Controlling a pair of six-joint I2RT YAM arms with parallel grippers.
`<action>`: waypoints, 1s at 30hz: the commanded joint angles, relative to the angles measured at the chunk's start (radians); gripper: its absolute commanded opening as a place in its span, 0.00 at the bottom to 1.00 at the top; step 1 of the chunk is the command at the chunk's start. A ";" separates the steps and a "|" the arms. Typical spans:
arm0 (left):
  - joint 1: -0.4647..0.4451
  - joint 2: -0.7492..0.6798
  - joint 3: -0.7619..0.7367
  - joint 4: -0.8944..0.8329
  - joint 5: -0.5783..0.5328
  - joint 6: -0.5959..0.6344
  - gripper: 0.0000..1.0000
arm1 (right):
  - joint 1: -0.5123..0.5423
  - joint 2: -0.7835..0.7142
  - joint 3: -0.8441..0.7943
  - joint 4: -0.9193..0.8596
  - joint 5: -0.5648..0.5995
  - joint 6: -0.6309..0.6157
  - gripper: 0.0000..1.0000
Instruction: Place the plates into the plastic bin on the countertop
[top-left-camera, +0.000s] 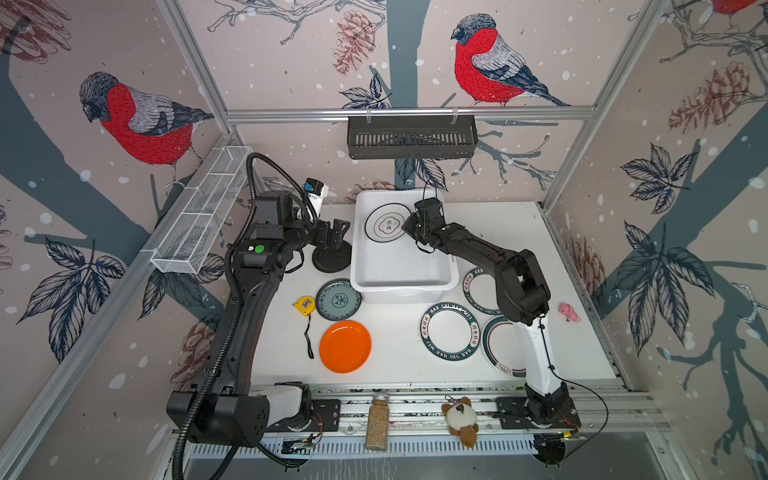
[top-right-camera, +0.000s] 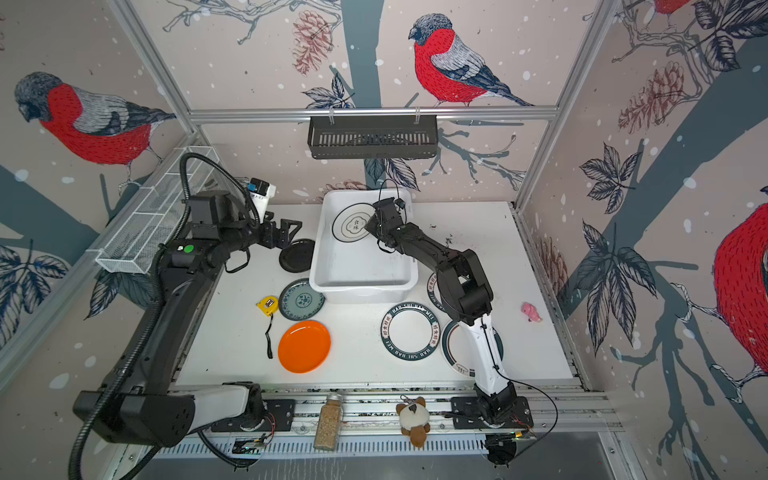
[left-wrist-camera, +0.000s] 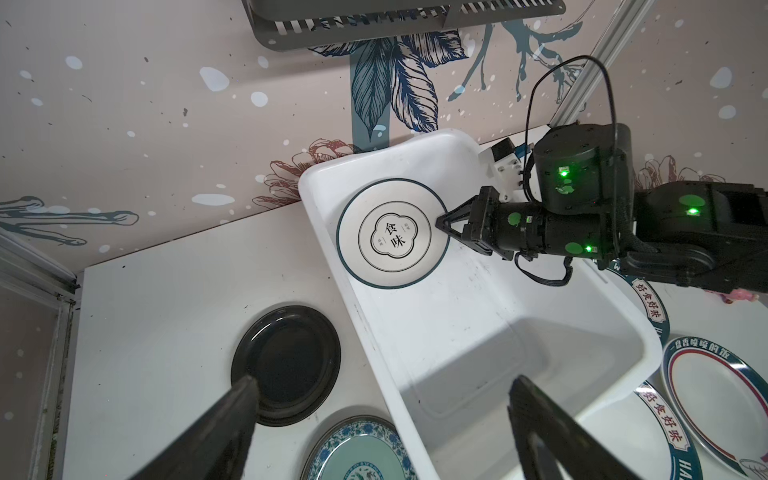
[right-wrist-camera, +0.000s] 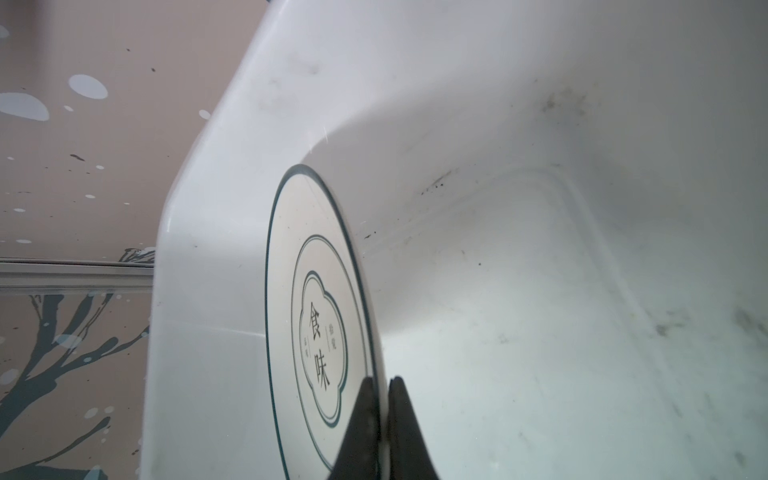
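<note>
Right hand (right-wrist-camera: 382, 380) tight on white plate (right-wrist-camera: 316, 291) inside plastic bin (right-wrist-camera: 540, 124) (left hand (left-wrist-camera: 384, 378) wide apart near black plate (left-wrist-camera: 291, 357))

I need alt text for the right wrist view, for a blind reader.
The right claw is shut on the rim of a white plate with a dark ring and Chinese characters, inside the white plastic bin. Its floor is scuffed.
</note>
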 joint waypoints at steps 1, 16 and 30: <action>0.000 0.001 -0.004 -0.007 0.028 -0.001 0.94 | 0.000 0.026 0.026 -0.001 0.012 0.015 0.03; 0.000 0.012 0.001 -0.015 0.089 0.001 0.94 | -0.012 0.121 0.067 0.026 -0.038 0.064 0.05; -0.002 0.007 -0.005 -0.024 0.103 0.011 0.94 | -0.014 0.166 0.097 -0.002 -0.042 0.087 0.10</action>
